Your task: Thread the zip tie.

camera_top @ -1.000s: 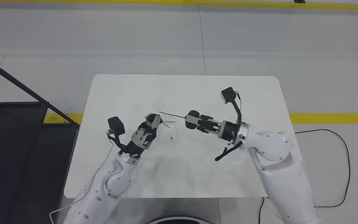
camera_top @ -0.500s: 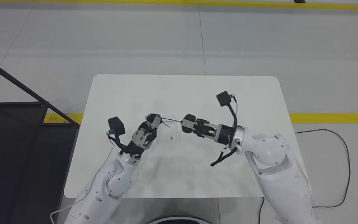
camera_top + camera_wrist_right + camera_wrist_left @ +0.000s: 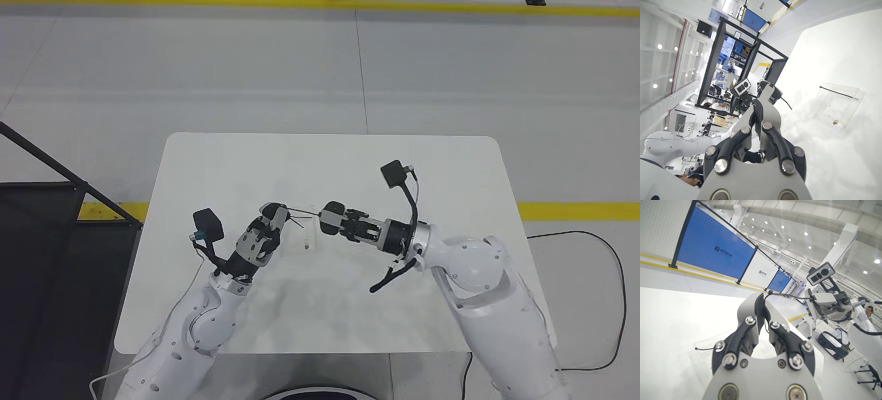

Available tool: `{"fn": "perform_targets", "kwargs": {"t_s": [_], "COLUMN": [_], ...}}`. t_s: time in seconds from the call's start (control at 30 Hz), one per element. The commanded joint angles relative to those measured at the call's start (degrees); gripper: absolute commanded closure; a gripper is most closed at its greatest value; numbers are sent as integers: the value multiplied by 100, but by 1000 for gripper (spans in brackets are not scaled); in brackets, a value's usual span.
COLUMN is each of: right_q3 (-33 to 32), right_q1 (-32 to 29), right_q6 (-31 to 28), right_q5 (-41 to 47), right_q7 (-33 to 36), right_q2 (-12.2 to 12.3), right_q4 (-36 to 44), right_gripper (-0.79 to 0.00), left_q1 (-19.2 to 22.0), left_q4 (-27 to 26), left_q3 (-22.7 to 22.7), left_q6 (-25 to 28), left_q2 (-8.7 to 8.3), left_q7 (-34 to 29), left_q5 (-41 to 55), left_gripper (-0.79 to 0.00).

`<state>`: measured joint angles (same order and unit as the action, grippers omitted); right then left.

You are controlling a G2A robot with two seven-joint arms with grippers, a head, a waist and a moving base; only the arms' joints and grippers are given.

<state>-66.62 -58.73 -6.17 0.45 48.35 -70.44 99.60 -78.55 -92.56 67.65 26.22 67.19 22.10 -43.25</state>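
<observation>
Now the right end effector (image 3: 328, 213) sits further toward the left of the top view than a second ago. It has slid across the middle of the frame toward the left end effector (image 3: 272, 218), which has not shifted. The black zip tie (image 3: 305, 212) spans the gap between them, and the length of strap showing has shortened as that gap narrowed.

In the left wrist view, the left end effector (image 3: 762, 300) is pinched closed on the zip tie (image 3: 787, 295). The tie's head (image 3: 770, 292) stands just past the fingertips, at the centre of the frame. The strap runs off to the right and meets the tips of the other arm's fingers. In its own wrist view the right end effector (image 3: 757, 106) has its pads pressed together, so it seems to be gripping the strap.

I read the closing gap as the strap being fed in at the head. Whether the tip has entered the slot is too small to tell.

A spare zip tie (image 3: 838, 92) lies in a clear tray (image 3: 848, 113) on the white bench (image 3: 430, 300), just below the pair in the top view.
</observation>
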Motion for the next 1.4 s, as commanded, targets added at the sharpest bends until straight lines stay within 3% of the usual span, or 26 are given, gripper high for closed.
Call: {"fn": "perform_targets", "kwargs": {"t_s": [0.0, 1.37], "right_q3": [2, 150], "right_q1": [-2, 141], "right_q6": [-15, 86], "right_q5": [17, 171], "right_q7": [-5, -69], "right_q2": [3, 54], "right_q4": [-4, -107], "right_gripper": [0, 0], "left_q1": [0, 0], "left_q4": [0, 0], "left_q3": [0, 0], "left_q6": [0, 0], "left_q2": [0, 0], "left_q7": [0, 0], "left_q5": [0, 0], "left_gripper": [0, 0]}}
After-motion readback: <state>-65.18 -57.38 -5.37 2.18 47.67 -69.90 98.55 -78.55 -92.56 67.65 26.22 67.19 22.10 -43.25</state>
